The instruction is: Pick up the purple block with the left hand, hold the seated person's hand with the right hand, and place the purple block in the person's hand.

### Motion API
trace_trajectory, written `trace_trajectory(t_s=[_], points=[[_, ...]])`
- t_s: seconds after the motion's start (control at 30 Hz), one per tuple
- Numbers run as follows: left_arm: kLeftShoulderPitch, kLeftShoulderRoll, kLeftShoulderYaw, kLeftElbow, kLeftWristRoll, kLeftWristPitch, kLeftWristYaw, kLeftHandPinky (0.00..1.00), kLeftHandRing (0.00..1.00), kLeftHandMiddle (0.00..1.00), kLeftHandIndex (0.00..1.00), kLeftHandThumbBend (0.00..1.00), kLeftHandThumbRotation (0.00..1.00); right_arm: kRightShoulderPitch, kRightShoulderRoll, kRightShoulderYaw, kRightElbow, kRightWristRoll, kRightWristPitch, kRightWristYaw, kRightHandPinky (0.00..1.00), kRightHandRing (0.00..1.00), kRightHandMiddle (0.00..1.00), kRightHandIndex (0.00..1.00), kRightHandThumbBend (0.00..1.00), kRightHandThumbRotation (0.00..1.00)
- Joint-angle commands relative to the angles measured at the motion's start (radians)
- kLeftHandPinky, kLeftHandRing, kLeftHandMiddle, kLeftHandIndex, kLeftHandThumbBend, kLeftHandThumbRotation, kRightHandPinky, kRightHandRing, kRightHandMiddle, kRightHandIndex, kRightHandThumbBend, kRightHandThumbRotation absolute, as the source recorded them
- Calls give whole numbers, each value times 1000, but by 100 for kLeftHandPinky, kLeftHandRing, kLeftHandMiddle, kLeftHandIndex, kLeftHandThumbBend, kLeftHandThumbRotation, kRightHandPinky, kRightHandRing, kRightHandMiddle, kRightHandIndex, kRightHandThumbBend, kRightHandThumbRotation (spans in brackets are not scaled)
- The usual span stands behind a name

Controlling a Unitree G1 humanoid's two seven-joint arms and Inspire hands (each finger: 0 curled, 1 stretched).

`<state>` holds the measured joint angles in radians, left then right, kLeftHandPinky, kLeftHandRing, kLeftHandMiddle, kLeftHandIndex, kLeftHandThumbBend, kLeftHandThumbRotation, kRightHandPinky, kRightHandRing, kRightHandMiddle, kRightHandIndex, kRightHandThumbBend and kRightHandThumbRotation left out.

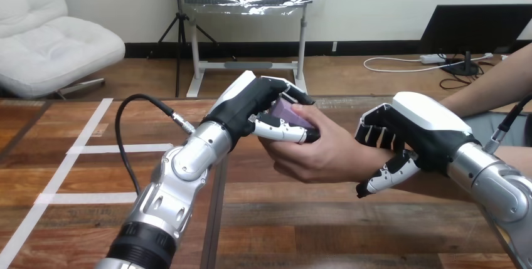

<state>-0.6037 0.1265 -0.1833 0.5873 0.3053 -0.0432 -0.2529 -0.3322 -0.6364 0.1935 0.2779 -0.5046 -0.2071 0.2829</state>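
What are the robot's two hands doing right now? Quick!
Left hand: shut on the purple block, right by the person's hand.
Right hand: partly open at the person's wrist.

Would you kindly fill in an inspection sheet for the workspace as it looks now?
Surface: brown wooden table, white tape lines at left.
Job's things: small purple block, at the person's hand.
Clutter: nothing seen.
Robot hands: left robot hand curled round the block; right robot hand partly open at the person's wrist.
Cables: nothing seen lying on the surface.
Surroundings: the person's forearm enters from the right.
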Motion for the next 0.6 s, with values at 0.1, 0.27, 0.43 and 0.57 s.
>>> trace_trajectory(t_s=[0.1, 0.27, 0.43, 0.57], points=[[-13, 5, 0, -36, -29, -54, -2, 54, 65, 71, 70, 74, 78, 20, 20, 28, 11, -9, -23, -6, 46, 58, 60, 60, 87, 23], [-11, 19, -5, -36, -22, -64, 7, 56, 67, 73, 71, 76, 83, 22, 15, 25, 20, -8, -38, -10, 47, 60, 62, 63, 86, 27], [-7, 28, -6, -35, -16, -71, 14, 60, 70, 73, 71, 82, 90, 22, 10, 23, 23, -7, -43, -2, 51, 64, 65, 66, 85, 36], [-3, 34, -5, -35, -9, -74, 24, 62, 70, 73, 71, 84, 93, 24, 8, 21, 24, -5, -42, 5, 53, 66, 67, 68, 84, 42]])
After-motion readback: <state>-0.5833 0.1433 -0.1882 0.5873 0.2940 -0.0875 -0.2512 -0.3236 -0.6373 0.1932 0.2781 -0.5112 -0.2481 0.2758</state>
